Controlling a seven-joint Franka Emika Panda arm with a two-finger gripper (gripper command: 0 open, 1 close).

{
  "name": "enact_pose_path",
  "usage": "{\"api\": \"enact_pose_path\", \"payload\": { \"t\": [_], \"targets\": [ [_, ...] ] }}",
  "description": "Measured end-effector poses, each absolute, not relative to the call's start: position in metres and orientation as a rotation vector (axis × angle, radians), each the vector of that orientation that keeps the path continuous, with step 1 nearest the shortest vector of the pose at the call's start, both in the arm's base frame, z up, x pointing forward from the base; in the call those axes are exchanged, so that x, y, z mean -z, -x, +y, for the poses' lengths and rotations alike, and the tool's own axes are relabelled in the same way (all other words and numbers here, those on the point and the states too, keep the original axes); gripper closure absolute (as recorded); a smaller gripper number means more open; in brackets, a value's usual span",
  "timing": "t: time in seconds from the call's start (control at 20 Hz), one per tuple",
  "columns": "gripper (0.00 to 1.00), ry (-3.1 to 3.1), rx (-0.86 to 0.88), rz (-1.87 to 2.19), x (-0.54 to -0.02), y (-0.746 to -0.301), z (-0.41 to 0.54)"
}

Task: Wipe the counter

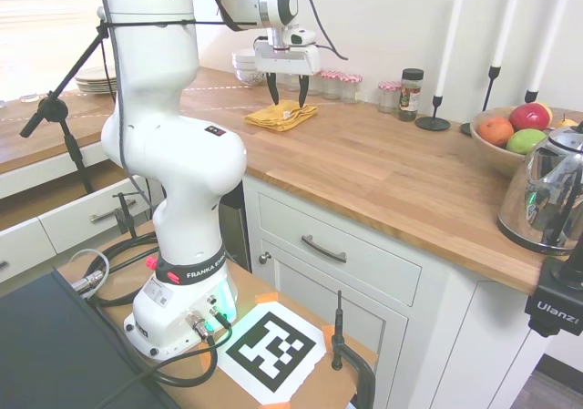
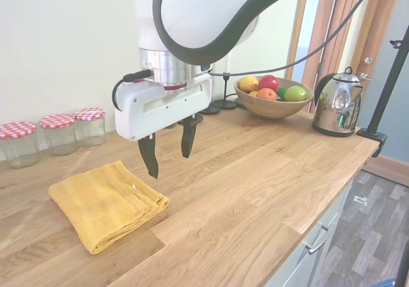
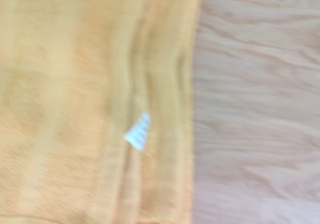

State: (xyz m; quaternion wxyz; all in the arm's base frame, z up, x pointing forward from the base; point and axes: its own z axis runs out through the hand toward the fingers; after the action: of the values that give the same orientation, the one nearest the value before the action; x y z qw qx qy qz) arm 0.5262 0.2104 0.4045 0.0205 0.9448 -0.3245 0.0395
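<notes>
One long wooden counter [image 2: 255, 191] runs across both exterior views, butcher-block top over white cabinets [image 1: 364, 281] with metal handles. Surface near the arm is bare wood.

Folded yellow towel [image 2: 105, 204] lies flat on the counter, near the wall side. Small white tag [image 3: 138, 131] shows on its folded edge; wrist view is blurry but shows the towel edge with wood right beside it.

Tool [image 2: 167, 154] hangs over the towel's edge nearest the fruit bowl, fingers pointing down, spread apart, nothing between them. Fingertips [image 2: 151, 167] are above the cloth; can't tell if one touches it. In the first exterior view the tool [image 1: 285, 93] sits right over the towel [image 1: 282, 115].

Behind the towel, along the wall: three glass jars with red-checked lids [image 2: 59, 133], in a row. Further along the counter: black candle holders with white candles [image 1: 446, 63], a wooden fruit bowl [image 2: 273, 101] with apple, oranges and a green fruit, then a shiny steel kettle [image 2: 337, 101] near the counter end. A spice jar with dark lid [image 1: 411, 94] stands near the candles. White bowls [image 1: 248, 66] stacked beyond the towel in the first exterior view, and a stack of plates [image 1: 89, 83] further off.
</notes>
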Motion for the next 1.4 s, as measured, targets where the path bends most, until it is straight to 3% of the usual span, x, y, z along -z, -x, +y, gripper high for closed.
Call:
{"api": "enact_pose_path", "payload": {
  "t": [1.15,1.2,1.4],
  "targets": [
    [0.0,-2.9,-0.025,-0.965,-0.342,-0.555,0.225],
    [1.0,-2.9,-0.023,-0.966,-0.341,-0.557,0.224],
    [1.0,-2.906,-0.013,-0.964,-0.337,-0.561,0.224]
  ]
}}
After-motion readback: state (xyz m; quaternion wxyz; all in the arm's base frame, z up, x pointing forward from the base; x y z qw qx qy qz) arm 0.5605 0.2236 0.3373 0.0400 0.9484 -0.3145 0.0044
